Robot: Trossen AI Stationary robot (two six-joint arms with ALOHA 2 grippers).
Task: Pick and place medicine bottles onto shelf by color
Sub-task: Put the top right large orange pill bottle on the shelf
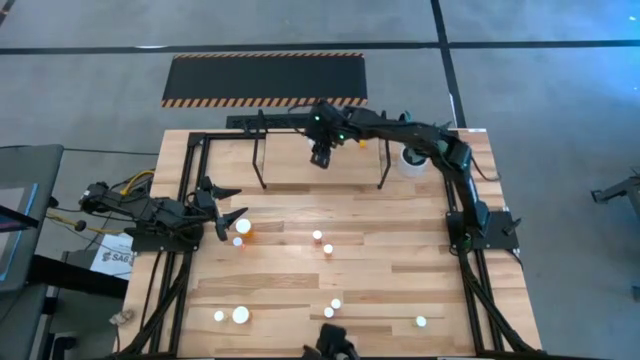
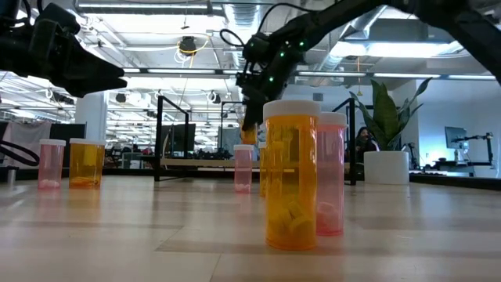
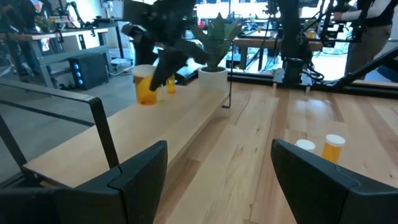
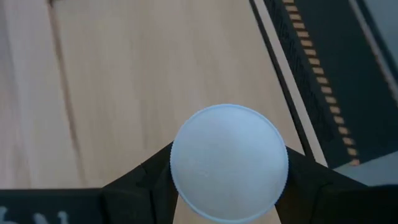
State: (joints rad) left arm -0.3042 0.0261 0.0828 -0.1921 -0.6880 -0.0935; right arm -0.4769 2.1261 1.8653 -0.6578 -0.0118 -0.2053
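My right gripper (image 1: 321,153) reaches over the shelf (image 1: 300,170), a light wooden board in a black rod frame at the table's far side. It is shut on an orange medicine bottle with a white cap (image 4: 229,162). A smaller orange bottle (image 3: 170,87) stands on the board beside it. My left gripper (image 1: 226,216) is open and empty at the table's left, near two bottles (image 1: 243,227). Several more bottles stand upright on the table (image 1: 328,249), some near the front edge (image 1: 241,315). In the low view an orange bottle (image 2: 291,172) and a pink bottle (image 2: 331,176) stand close. My right gripper pinches the orange bottle between its two fingers (image 4: 146,177), on opposite sides just under the white cap. The fingers come from above, pointing down. The bottle (image 3: 146,90) is upright at the shelf board; whether its base rests on the board I cannot tell.
A white pot with a green plant (image 1: 412,158) stands at the shelf's right end. A black mat with hazard-striped edges (image 1: 265,78) lies on the floor beyond the table. The shelf's black posts (image 1: 260,160) stand around the board. Bare wood lies between the shelf and the bottles.
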